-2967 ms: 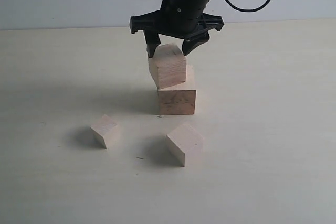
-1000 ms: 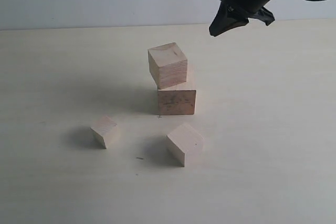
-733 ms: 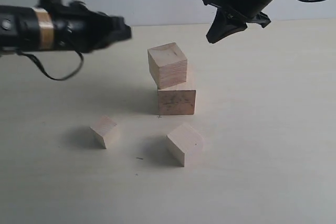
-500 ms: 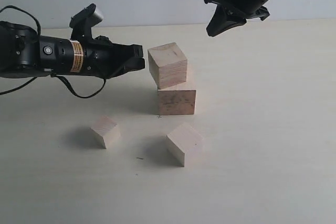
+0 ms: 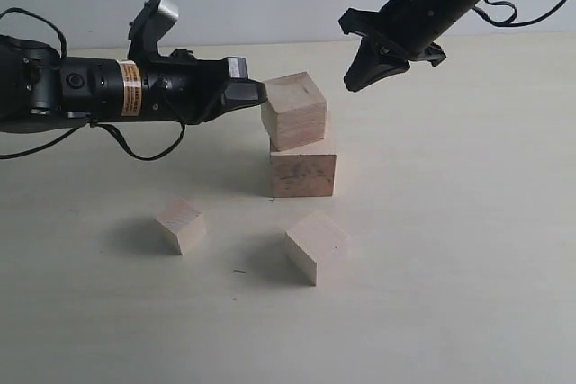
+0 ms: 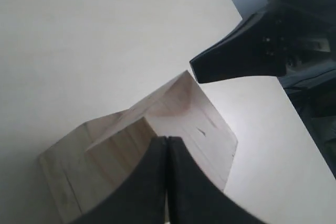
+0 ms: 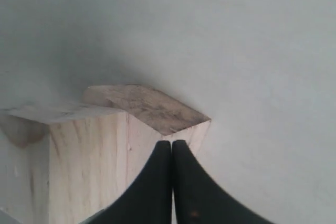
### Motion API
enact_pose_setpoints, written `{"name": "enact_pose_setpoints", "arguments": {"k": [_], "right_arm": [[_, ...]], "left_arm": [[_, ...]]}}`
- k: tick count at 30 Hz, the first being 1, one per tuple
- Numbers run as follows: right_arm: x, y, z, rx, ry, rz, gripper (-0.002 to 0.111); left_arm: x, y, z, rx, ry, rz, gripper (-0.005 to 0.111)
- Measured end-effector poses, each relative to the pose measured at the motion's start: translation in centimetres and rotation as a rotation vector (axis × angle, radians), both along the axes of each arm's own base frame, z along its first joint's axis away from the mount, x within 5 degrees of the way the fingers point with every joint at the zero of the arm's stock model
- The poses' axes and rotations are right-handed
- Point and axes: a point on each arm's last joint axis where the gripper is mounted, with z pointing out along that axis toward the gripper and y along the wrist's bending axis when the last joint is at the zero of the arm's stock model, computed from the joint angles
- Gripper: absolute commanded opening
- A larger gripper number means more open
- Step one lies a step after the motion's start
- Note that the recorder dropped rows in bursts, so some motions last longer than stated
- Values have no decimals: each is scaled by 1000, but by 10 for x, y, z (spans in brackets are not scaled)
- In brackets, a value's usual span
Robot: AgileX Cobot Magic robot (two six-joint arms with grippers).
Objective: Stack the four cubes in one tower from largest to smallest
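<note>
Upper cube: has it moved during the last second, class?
Yes. The upper cube has shifted slightly right, overhanging the left edge of the largest cube less.

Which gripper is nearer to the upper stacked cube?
Left. The left gripper is against the upper cube, apparently touching; the right gripper hangs apart, higher, on the other side.

Skewed cube tops largest cube; third cube, smallest cube lie loose.

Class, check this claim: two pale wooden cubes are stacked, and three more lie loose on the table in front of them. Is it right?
No. The exterior view shows two loose cubes, not three: a small pale wooden cube and a mid-sized pale wooden cube. The stacked pair stands as stated.
</note>
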Motion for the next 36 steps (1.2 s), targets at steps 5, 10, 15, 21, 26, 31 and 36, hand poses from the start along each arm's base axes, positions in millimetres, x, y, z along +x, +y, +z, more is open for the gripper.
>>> {"name": "enact_pose_setpoints", "arguments": {"k": [5,10,15,21,26,31,36], "right_arm": [[0,3,3,45,-11,18,0],[-3,10,8,134,-13,65,0],[-3,10,8,139,-14,71,0],[-3,10,7,129,-12,70,0],[-3,9,7,118,-11,71,0],[-8,-10,-7,-131,56,69,0],[-8,-8,-6,-107,62,57,0]], "left_arm": [[6,-2,-4,-12,9,16,0],[16,-6,-4,-18,-10,15,0],[18,-8,-2,-25,-18,5,0],[8,-23,-3,-17,-22,-55,0],[9,-22,-6,19,-16,-31,0],[12,-17,-1,18,-28,0,0],[18,-2,14,15,-70,29,0]]}}
